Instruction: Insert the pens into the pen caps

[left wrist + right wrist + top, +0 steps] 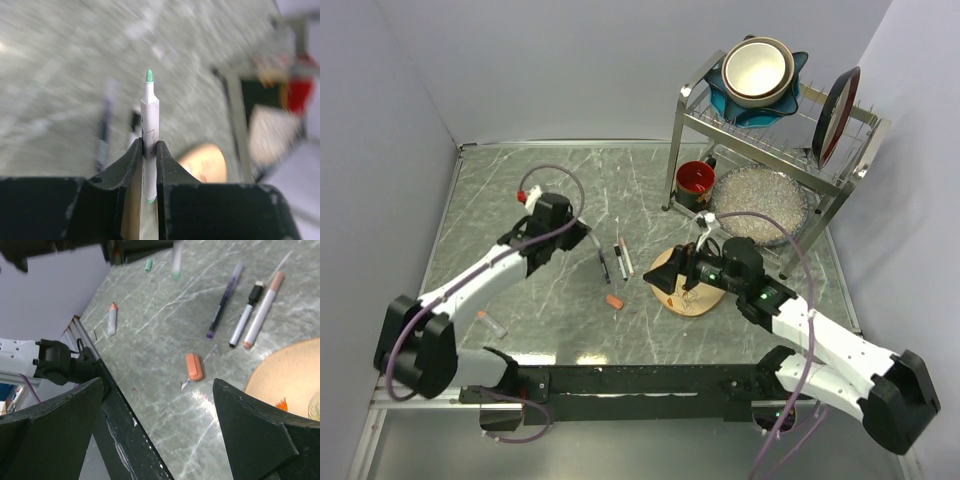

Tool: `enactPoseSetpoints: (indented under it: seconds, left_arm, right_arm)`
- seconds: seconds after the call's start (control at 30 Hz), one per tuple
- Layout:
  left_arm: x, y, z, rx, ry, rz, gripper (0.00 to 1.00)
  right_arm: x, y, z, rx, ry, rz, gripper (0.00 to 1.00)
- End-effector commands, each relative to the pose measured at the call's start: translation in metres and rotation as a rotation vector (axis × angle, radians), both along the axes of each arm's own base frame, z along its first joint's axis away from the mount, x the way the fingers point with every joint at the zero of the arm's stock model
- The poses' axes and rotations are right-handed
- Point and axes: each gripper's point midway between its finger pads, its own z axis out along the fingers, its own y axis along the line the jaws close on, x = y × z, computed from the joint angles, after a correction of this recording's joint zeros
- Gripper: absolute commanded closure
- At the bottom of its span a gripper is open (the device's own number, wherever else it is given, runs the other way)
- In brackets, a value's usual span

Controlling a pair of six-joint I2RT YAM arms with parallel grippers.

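Note:
My left gripper [149, 146] is shut on a white pen with a green tip [149, 115], which points away from the wrist above the table. In the top view this gripper [580, 238] hangs left of three pens on the table: a purple one [221, 307], a white-and-black one [244, 317] and a white one with a reddish tip [262, 310]. An orange-red cap [194, 366] lies near them, also in the top view [614, 301]. A clear cap with an orange end [112, 320] and a small green cap [148, 265] lie farther left. My right gripper [158, 384] is open and empty above the wooden disc.
A round wooden disc [705, 298] lies under my right wrist. A metal dish rack [770, 130] stands at the back right with bowls, a dark plate, a red cup [696, 180] and a glass dish [760, 200]. A black rail [640, 380] runs along the near edge.

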Motion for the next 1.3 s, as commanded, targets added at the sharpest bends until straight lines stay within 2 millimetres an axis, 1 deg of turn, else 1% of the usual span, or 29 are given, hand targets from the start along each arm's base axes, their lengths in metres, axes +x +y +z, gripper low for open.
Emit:
enactPoseSetpoints:
  seconds: [0.0, 0.03, 0.07, 0.1, 0.13, 0.17, 0.2, 0.23, 0.27, 0.33, 0.37, 0.43, 0.5, 0.53, 0.63, 0.7, 0.87, 0.97, 1.07, 1.1, 1.17, 1.2, 1.23, 1.27]
  left_arm:
    - [-0.023, -0.048, 0.043, -0.139, -0.181, -0.232, 0.99]
    - [-0.032, -0.058, 0.048, -0.152, -0.202, -0.279, 0.99]
    - [-0.039, -0.063, 0.049, -0.16, -0.226, -0.308, 0.99]
    - [-0.045, -0.067, 0.067, -0.176, -0.294, -0.334, 0.99]
    - [-0.054, -0.074, 0.073, -0.184, -0.323, -0.371, 0.99]
    - [-0.059, -0.075, 0.071, -0.182, -0.338, -0.383, 0.99]
    - [-0.065, -0.075, 0.085, -0.196, -0.39, -0.395, 0.99]
    - [-0.071, -0.078, 0.09, -0.207, -0.413, -0.414, 0.99]
    - [-0.076, -0.077, 0.087, -0.213, -0.419, -0.424, 0.99]
    - [-0.085, -0.08, 0.1, -0.256, -0.465, -0.456, 0.99]
    - [-0.088, -0.08, 0.098, -0.264, -0.467, -0.465, 0.99]
    - [-0.094, -0.083, 0.104, -0.284, -0.49, -0.487, 0.99]
    - [-0.098, -0.086, 0.104, -0.292, -0.495, -0.507, 0.99]
    - [-0.1, -0.087, 0.105, -0.296, -0.499, -0.517, 0.99]
    - [-0.105, -0.09, 0.111, -0.321, -0.526, -0.537, 0.99]
    - [-0.108, -0.093, 0.115, -0.329, -0.541, -0.547, 0.99]
    - [-0.114, -0.098, 0.12, -0.343, -0.559, -0.581, 0.99]
    - [-0.119, -0.104, 0.123, -0.364, -0.572, -0.608, 0.99]
    - [-0.12, -0.109, 0.124, -0.371, -0.574, -0.629, 0.99]
    - [-0.121, -0.11, 0.127, -0.373, -0.58, -0.636, 0.99]
    - [-0.12, -0.113, 0.13, -0.365, -0.589, -0.642, 0.99]
    - [-0.12, -0.113, 0.131, -0.363, -0.591, -0.643, 0.99]
    - [-0.12, -0.114, 0.133, -0.359, -0.594, -0.645, 0.99]
    - [-0.12, -0.114, 0.133, -0.34, -0.605, -0.657, 0.99]
  right_arm:
    - [0.018, 0.019, 0.041, 0.065, -0.1, 0.037, 0.04]
    - [0.015, 0.024, 0.043, 0.072, -0.104, 0.075, 0.07]
    - [0.014, 0.027, 0.046, 0.081, -0.104, 0.094, 0.08]
    - [0.015, 0.032, 0.046, 0.085, -0.094, 0.114, 0.09]
    - [0.012, 0.035, 0.047, 0.098, -0.081, 0.14, 0.12]
    - [0.012, 0.038, 0.05, 0.112, -0.084, 0.152, 0.14]
    - [0.012, 0.04, 0.05, 0.12, -0.071, 0.158, 0.16]
    - [0.01, 0.043, 0.054, 0.14, -0.077, 0.177, 0.18]
    - [0.009, 0.045, 0.055, 0.152, -0.076, 0.188, 0.19]
    - [0.008, 0.049, 0.057, 0.176, -0.063, 0.211, 0.22]
    - [0.004, 0.051, 0.058, 0.182, -0.058, 0.234, 0.23]
    - [0.005, 0.053, 0.061, 0.194, -0.05, 0.245, 0.25]
    - [0.003, 0.055, 0.064, 0.211, -0.045, 0.257, 0.28]
    - [0.002, 0.055, 0.067, 0.223, -0.052, 0.26, 0.3]
    - [0.002, 0.057, 0.068, 0.247, -0.046, 0.265, 0.34]
    - [0.003, 0.059, 0.065, 0.251, -0.026, 0.267, 0.35]
    - [0.007, 0.06, 0.064, 0.274, -0.016, 0.25, 0.41]
    - [0.007, 0.062, 0.064, 0.282, -0.005, 0.25, 0.46]
    - [0.008, 0.061, 0.066, 0.298, -0.012, 0.234, 0.56]
    - [0.008, 0.06, 0.066, 0.302, -0.012, 0.233, 0.63]
    - [0.006, 0.058, 0.067, 0.311, -0.015, 0.228, 0.73]
    - [0.005, 0.058, 0.068, 0.317, -0.023, 0.23, 0.87]
    - [0.005, 0.056, 0.068, 0.317, -0.026, 0.224, 0.95]
    - [0.004, 0.054, 0.068, 0.318, -0.035, 0.216, 1.0]
